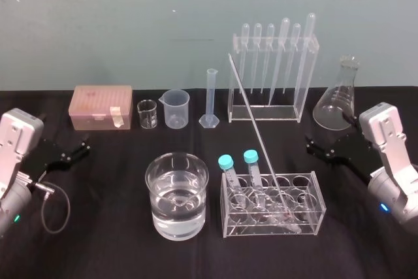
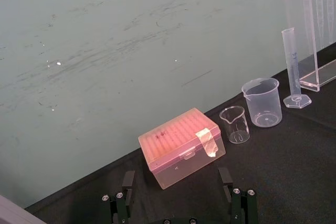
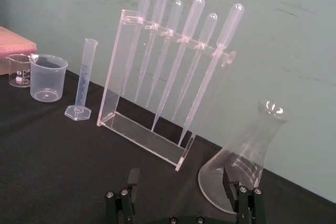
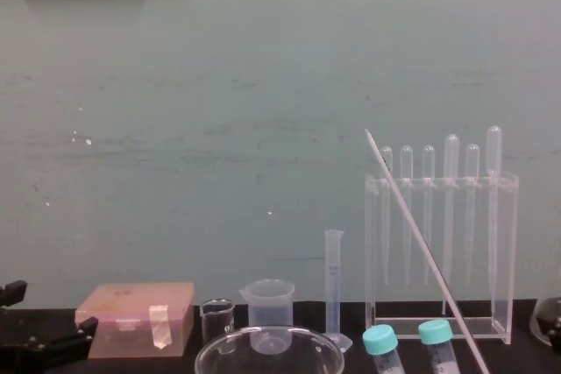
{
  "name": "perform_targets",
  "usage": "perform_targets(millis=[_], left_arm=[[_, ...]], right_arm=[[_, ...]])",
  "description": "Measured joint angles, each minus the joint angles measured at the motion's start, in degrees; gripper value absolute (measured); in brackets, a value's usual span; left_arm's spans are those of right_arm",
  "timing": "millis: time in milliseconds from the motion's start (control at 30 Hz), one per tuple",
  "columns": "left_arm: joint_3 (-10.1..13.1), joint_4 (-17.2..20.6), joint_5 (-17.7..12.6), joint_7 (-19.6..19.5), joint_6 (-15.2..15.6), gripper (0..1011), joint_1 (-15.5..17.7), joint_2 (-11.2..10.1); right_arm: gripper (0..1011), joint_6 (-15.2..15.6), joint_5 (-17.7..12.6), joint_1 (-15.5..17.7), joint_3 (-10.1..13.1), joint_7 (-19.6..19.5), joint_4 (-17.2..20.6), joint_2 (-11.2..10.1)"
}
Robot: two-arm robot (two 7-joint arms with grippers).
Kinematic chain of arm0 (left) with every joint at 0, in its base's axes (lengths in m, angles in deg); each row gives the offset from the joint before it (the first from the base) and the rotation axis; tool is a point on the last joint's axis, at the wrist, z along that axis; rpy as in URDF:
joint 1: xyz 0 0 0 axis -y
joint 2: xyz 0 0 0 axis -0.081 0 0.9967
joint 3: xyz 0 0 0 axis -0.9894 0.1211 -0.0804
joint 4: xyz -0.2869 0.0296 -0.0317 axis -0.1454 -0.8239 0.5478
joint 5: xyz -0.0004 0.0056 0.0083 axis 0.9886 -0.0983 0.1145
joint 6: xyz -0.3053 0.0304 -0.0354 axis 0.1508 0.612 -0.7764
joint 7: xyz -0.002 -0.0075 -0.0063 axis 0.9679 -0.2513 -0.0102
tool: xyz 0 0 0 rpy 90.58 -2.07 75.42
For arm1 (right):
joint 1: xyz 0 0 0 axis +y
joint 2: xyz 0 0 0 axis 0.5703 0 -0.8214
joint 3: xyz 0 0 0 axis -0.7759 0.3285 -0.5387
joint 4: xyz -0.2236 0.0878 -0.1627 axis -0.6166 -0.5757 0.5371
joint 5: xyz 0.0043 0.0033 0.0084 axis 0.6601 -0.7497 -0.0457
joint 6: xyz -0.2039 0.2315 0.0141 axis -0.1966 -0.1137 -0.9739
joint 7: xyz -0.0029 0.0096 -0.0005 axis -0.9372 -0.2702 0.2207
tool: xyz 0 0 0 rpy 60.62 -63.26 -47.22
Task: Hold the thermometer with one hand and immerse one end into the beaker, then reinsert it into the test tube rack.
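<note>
- On the counter (image 1: pixel 98 233), front: beaker (image 1: pixel 176 223) left, test tube rack (image 1: pixel 307 217) just right of it.
- Thermometer (image 1: pixel 258 136) stands tilted in that rack, its top leaning back and left.
- Back row, left to right: box (image 1: pixel 102 106), small glass beaker (image 1: pixel 147 114), plastic beaker (image 1: pixel 176 109), graduated cylinder (image 1: pixel 210 99), pipette stand (image 1: pixel 271 106), flask (image 1: pixel 338 99).
- Left pincer (image 1: pixel 83 147) at the left side, right pincer (image 1: pixel 309 145) at the right.

**Black, clear, pink, turquoise**

The tabletop (image 1: pixel 98 240) is plain black. The wall (image 1: pixel 130 17) behind is pale green with darker scuffs. At ten o'clock, a translucent pink box (image 1: pixel 98 106) carries a beige tape strip (image 1: pixel 117 116). Two tube caps (image 1: pixel 226 161) are turquoise. The beaker (image 1: pixel 157 213) is colourless and the thermometer (image 1: pixel 255 129) whitish. The left gripper (image 1: pixel 75 149) and right gripper (image 1: pixel 312 146) have black fingers.
</note>
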Motion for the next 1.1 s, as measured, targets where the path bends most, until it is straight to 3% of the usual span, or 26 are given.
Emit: perform_targets(millis=[133,233,267,300,367,467,500,600,833,1100], left_arm=[[0.00,0.00,0.00,0.00,0.00,1008,0.00,0.00],[0.00,0.00,0.00,0.00,0.00,1008,0.00,0.00],[0.00,0.00,0.00,0.00,0.00,1008,0.00,0.00],[0.00,0.00,0.00,0.00,0.00,1008,0.00,0.00],[0.00,0.00,0.00,0.00,0.00,1008,0.00,0.00],[0.00,0.00,0.00,0.00,0.00,1008,0.00,0.00],[0.00,0.00,0.00,0.00,0.00,1008,0.00,0.00],[0.00,0.00,0.00,0.00,0.00,1008,0.00,0.00],[0.00,0.00,0.00,0.00,0.00,1008,0.00,0.00],[0.00,0.00,0.00,0.00,0.00,1008,0.00,0.00]], right_arm=[[1003,0.73,-1.74,-0.72,1.25,2.68,0.60,-0.09],[1003,3.43,-7.74,-0.88,3.91,6.55,2.66,0.37],[1003,5.78,-11.74,-0.88,5.36,9.09,4.18,0.57],[1003,5.78,-11.74,-0.88,5.36,9.09,4.18,0.57],[1003,10.72,-18.39,-0.87,7.85,13.43,7.22,0.73],[1003,15.28,-22.98,-1.30,9.28,17.28,10.18,0.47],[1003,15.28,-22.98,-1.30,9.28,17.28,10.18,0.47],[1003,19.45,-26.24,-2.55,9.37,21.17,12.71,-0.34],[1003,22.34,-28.32,-5.94,6.41,26.36,14.76,-1.97],[1003,23.97,-25.09,-11.67,0.47,26.95,11.30,-0.80]])
